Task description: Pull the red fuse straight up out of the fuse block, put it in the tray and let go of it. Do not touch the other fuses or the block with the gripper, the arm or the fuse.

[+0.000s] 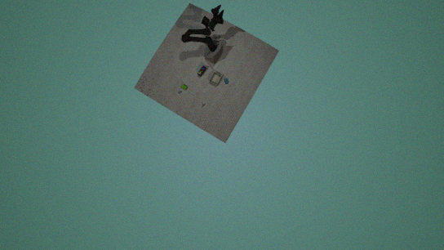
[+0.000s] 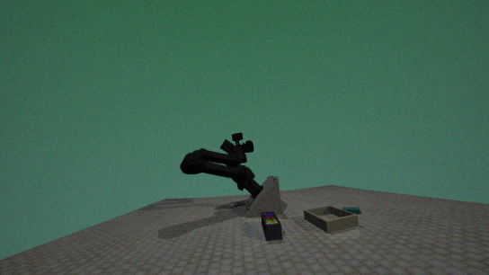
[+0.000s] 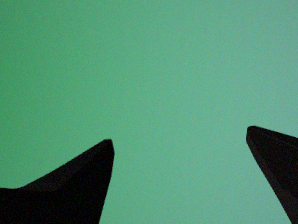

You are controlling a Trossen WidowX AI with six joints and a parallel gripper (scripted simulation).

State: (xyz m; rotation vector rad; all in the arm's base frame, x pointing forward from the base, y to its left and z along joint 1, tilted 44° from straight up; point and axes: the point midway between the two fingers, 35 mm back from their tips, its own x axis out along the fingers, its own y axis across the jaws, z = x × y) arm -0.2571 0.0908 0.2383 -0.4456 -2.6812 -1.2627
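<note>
The dark fuse block [image 1: 202, 70] [image 2: 272, 232] stands on the floor in front of the arm's base. A row of coloured fuses [image 2: 270, 218] shows along its top; the red fuse is among them, too small to make out exactly. The beige tray [image 1: 213, 83] [image 2: 342, 224] stands beside the block, to its right in the top and exterior views, apart from it. My gripper [image 1: 220, 8] [image 3: 181, 140] is open and empty, high up and well away from block and tray. The wrist view shows only its two dark fingers against the green background.
A teal piece [image 1: 226, 81] [image 2: 351, 209] lies just beyond the tray. A bright green block [image 1: 184, 87] and a small grey-blue piece [image 1: 179, 92] lie past the fuse block. A small brown thing [image 1: 203, 104] lies farther out. The arm's grey base [image 2: 269, 198] stands behind the fuse block.
</note>
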